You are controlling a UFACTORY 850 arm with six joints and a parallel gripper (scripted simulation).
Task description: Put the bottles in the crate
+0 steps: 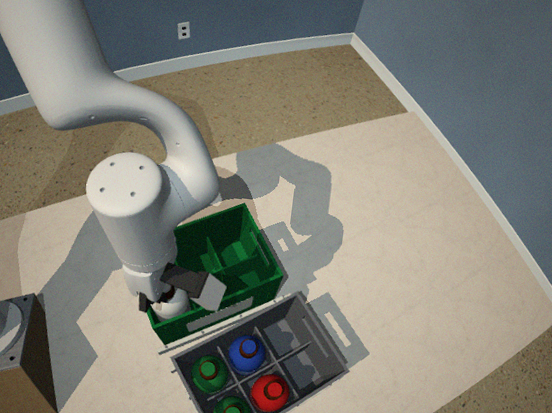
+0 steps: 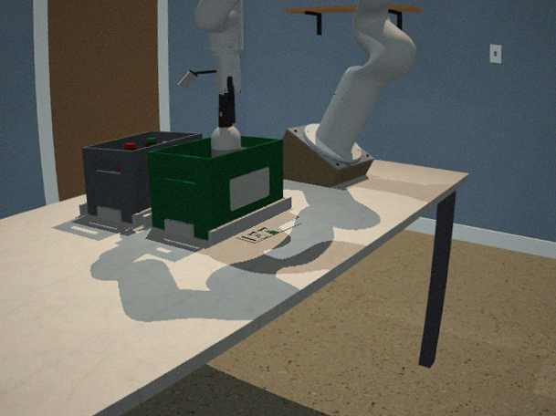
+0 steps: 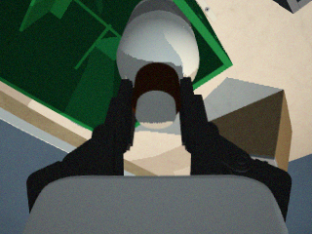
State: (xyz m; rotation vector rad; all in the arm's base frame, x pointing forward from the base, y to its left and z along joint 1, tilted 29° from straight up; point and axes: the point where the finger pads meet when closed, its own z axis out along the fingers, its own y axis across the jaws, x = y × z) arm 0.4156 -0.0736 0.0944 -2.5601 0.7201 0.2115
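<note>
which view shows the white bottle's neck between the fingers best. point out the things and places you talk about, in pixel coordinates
The wrist view: it looks straight down on the bottle (image 1: 173, 307) (image 2: 226, 139) (image 3: 158, 41), fingers either side of its neck. Top partly hides the neck; exterior shows the grip edge-on.

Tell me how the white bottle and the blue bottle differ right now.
The white bottle is held at its neck by the gripper, while the blue bottle is free of it. The white bottle is partly inside the green crate; the blue bottle stands in a compartment of the gray crate. Both have rounded shoulders and a brown neck.
</note>
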